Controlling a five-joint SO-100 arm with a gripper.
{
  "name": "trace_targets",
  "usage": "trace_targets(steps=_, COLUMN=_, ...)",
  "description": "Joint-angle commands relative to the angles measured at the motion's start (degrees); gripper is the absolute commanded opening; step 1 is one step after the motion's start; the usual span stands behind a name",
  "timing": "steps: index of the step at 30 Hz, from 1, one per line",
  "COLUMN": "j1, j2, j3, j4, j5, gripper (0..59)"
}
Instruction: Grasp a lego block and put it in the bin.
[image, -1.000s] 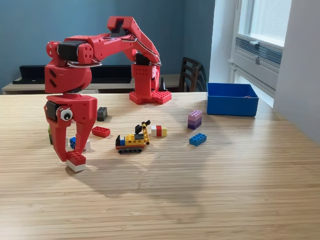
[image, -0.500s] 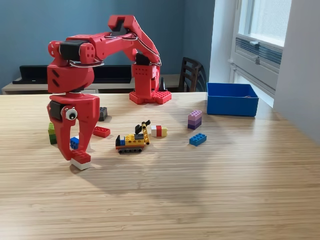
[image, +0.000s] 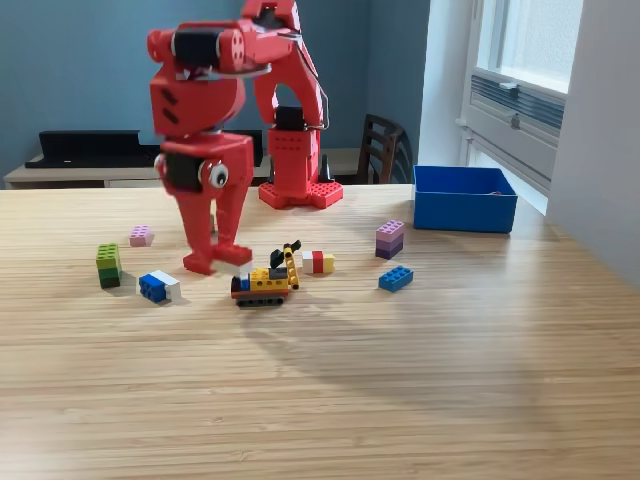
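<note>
My red gripper (image: 222, 252) hangs left of centre in the exterior view, just above the table, its jaws closed on a small red-and-white lego block (image: 233, 256) at the tips. A red lego brick (image: 198, 265) lies on the wood right by the fingertips. The blue bin (image: 463, 200) stands far off at the back on the exterior view's right, open-topped. The gripper is well to the left of it.
Loose legos lie around: a pink one (image: 140, 235), a green stack (image: 108, 265), a blue-and-white one (image: 158, 286), a yellow-black vehicle (image: 265, 280), a red-white-yellow piece (image: 318, 262), a purple stack (image: 390, 239), a blue brick (image: 395, 279). The arm's base (image: 298, 170) stands behind.
The gripper has risen from the table's front left and swung right and back, carrying the red-and-white block with it. The arm now stands more upright.
</note>
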Motion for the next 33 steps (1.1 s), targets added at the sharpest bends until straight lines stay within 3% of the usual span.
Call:
trace_targets(steps=1, j1=-6.9, j2=17.1, j3=2.1, j4=3.4, j5=-0.8, gripper=0.0)
trace_targets(steps=13, j1=-37.5, j2=31.5, j3=11.1, j4=9.0, j5=0.2, gripper=0.0)
trace_targets(steps=33, j1=-83.0, j2=31.6, j3=22.9, j4=9.0, j5=-1.1, gripper=0.0)
